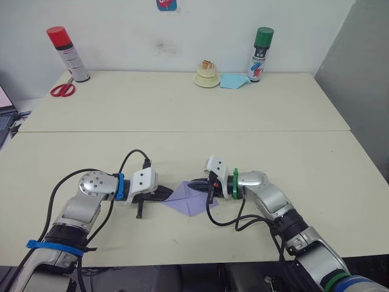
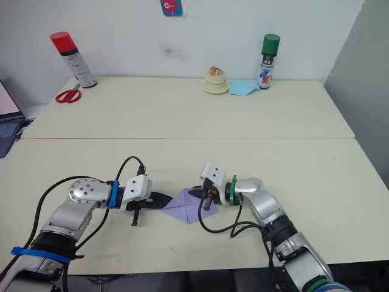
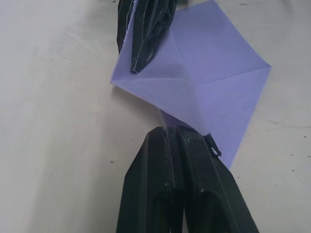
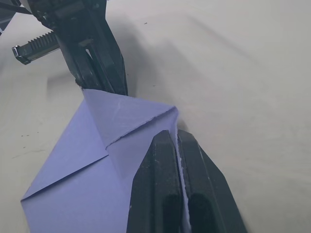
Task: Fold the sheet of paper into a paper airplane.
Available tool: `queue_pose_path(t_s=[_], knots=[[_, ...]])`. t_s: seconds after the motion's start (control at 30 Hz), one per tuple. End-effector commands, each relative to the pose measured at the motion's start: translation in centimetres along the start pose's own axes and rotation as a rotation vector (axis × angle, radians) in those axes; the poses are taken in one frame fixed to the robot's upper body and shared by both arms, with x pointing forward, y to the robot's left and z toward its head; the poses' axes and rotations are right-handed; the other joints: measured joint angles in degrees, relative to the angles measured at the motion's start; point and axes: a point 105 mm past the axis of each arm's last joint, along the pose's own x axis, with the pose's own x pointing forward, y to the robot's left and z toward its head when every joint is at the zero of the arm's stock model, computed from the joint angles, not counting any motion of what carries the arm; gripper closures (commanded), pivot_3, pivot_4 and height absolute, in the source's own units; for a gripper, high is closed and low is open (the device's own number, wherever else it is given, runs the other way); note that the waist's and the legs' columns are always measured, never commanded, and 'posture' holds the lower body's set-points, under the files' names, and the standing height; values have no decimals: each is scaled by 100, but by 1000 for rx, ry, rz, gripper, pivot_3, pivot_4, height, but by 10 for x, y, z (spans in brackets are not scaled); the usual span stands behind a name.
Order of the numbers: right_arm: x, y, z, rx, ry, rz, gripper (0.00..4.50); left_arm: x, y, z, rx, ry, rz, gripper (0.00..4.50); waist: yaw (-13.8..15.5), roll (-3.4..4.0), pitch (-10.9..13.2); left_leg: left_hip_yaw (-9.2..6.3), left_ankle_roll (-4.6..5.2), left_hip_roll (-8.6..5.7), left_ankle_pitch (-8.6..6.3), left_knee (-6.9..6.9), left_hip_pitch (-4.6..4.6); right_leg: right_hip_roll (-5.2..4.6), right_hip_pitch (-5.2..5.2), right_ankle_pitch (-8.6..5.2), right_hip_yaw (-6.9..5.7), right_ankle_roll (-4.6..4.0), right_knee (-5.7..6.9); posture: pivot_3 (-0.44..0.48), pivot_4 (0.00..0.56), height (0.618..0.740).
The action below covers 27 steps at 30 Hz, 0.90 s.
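Both end effectors pinch the folded sheet of paper (image 1: 190,199) from opposite ends.
Left end effector (image 1: 163,194) and right end effector (image 1: 199,185) are each closed on an edge; paper lies on the surface (image 1: 182,109) between them.

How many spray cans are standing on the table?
2. The red-capped spray can stands at the table's far left corner beside the scissors; the green-capped spray can stands at the far edge, right of the centre.
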Motion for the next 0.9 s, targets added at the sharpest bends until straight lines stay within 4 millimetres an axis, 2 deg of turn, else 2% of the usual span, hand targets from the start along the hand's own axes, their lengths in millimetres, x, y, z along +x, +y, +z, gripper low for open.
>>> queue_pose_path(t_s=[0.03, 0.27, 0.33, 0.43, 0.53, 0.63, 0.8, 0.9], knots=[[-3, -9, 4, -25, -5, -42, 4471, 1, -19, -27, -67, 112, -67, 4140, -2, 0, 0, 0, 0, 0, 0, 0, 0, 0, 0, 0, 0, 0, 0, 0, 150, 737], [-1, -7, -2, -28, 11, -38, 4471, -1, -18, -27, -71, 114, -58, 4140, -13, 0, 0, 0, 0, 3, 0, 0, 1, 0, 0, 0, 0, -1, 0, 0, 150, 737], [-1, -6, -5, -31, 19, -37, 4471, -8, -14, -27, -87, 119, -33, 4140, -15, 0, 0, 0, 0, 4, 0, -1, 2, 0, 0, 0, 0, -1, 0, 0, 150, 737], [-1, -5, -9, -34, 26, -36, 4471, -25, 4, -25, -126, 120, 55, 4140, -18, 0, 0, 0, 0, 4, 0, -1, 2, 1, 0, 0, 0, -1, 1, 0, 150, 737], [-1, -4, -11, -33, 29, -35, 4471, -40, 24, -8, -148, 61, 156, 4140, -18, 2, 3, -4, 0, 5, 0, -1, 2, 3, -1, 0, -3, -1, 3, 0, 150, 737], [-1, -3, -11, -31, 29, -35, 4471, -43, 29, 10, -134, 10, 177, 4140, -13, 1, 6, -5, 0, 4, 0, 0, -3, 4, -2, 0, -4, -1, 2, 0, 150, 737], [-2, -3, -12, -29, 29, -37, 4471, -29, 25, 43, -80, -81, 169, 4140, -3, -6, 9, 0, 0, -1, 0, 2, -8, -5, -2, 1, -1, 0, -1, 0, 150, 737], [-2, -3, -11, -29, 27, -36, 4471, -15, 17, 54, -73, -115, 140, 4140, -6, -6, 9, -1, 0, 0, 0, 1, -7, -6, -2, 1, -2, 0, 0, 0, 150, 737]])
